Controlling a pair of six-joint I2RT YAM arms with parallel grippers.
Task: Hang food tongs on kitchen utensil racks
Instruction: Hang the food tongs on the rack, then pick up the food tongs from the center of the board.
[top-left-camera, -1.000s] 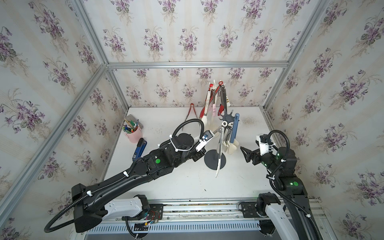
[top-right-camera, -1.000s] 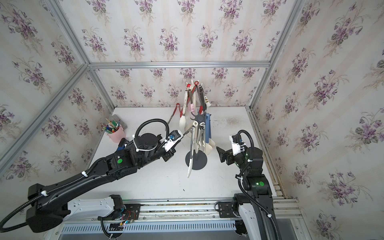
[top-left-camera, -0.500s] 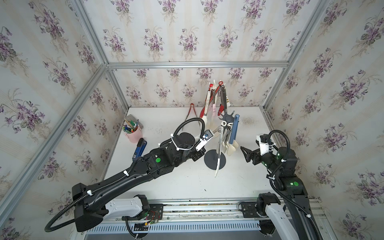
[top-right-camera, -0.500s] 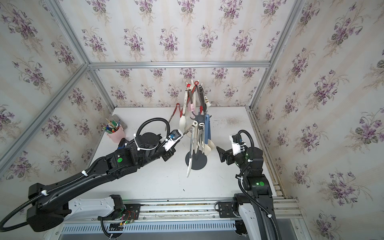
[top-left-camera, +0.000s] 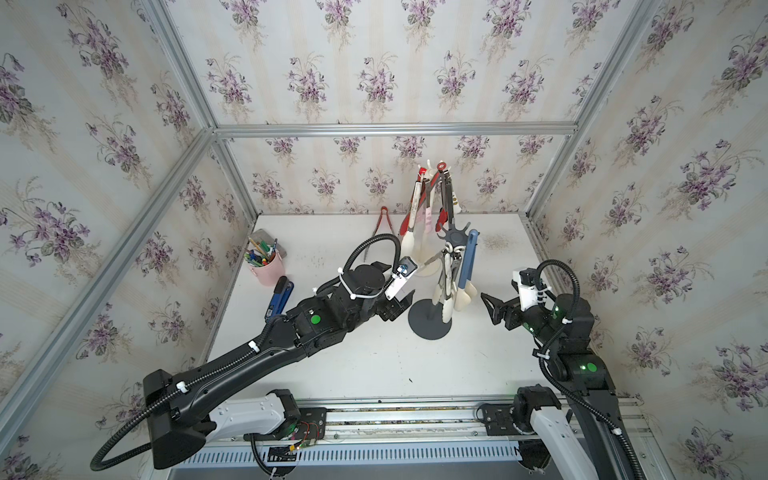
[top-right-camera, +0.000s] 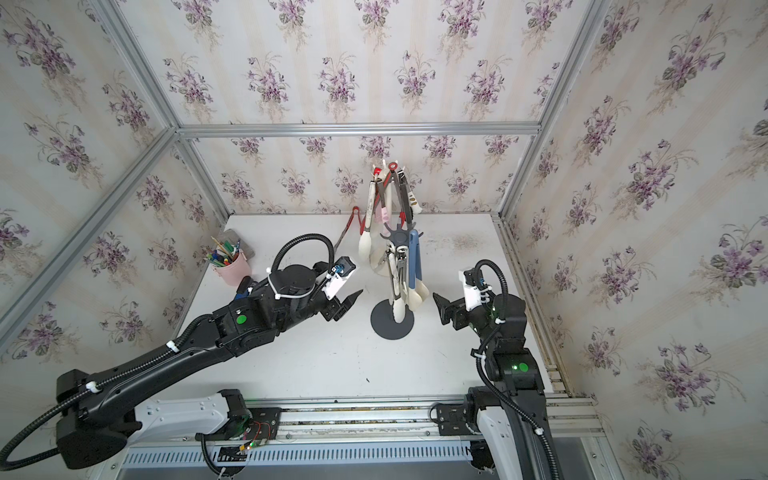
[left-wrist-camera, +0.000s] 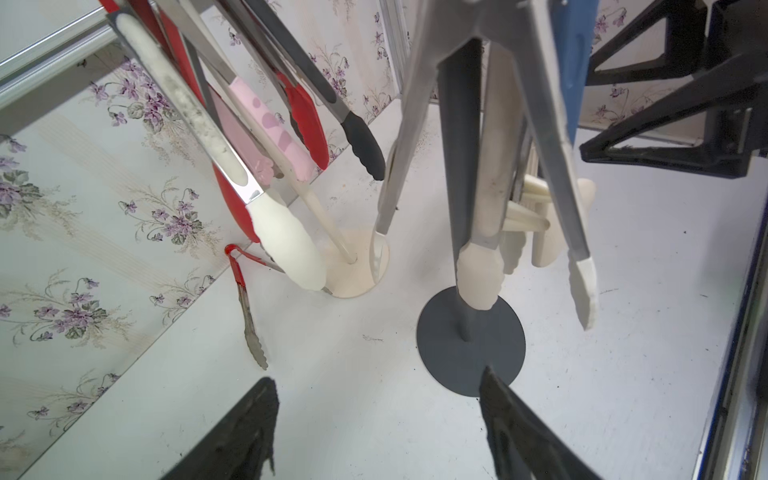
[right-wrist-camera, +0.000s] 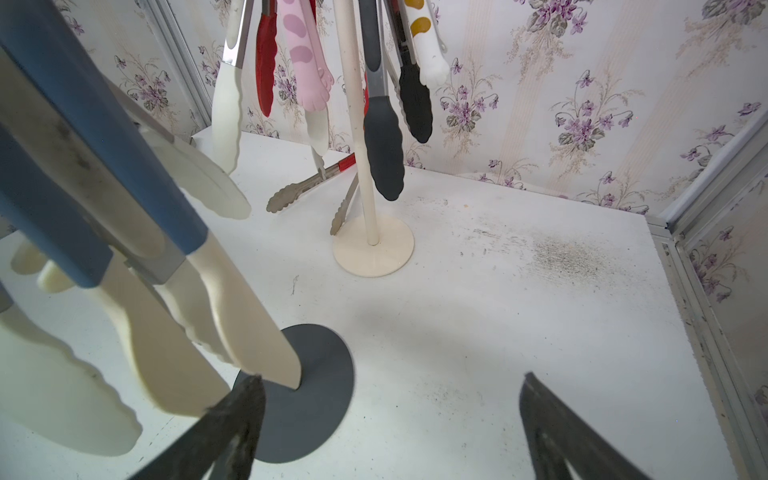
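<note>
Fingers of the left gripper are seen spread wide, with nothing held between them. The gripper is positioned just beside the dark grey rack, apart from its pole and above the table. The right gripper is also seen with fingers spread wide and empty. It is parked on the opposite side of the same rack, pointed at it.

Blue-handled tongs and cream-tipped tongs are hung tips down from the grey rack's hook crown. The blue pair's tip is seen near a right fingertip; contact cannot be confirmed.

The cream-white rack is stood behind, nearer the back wall, and is loaded with red, pink, black and white tongs. One pair of red-handled tongs is seen resting open on the table beside that rack's base. A pink cup of pens is located at the table's left edge, well apart from both racks.
</note>
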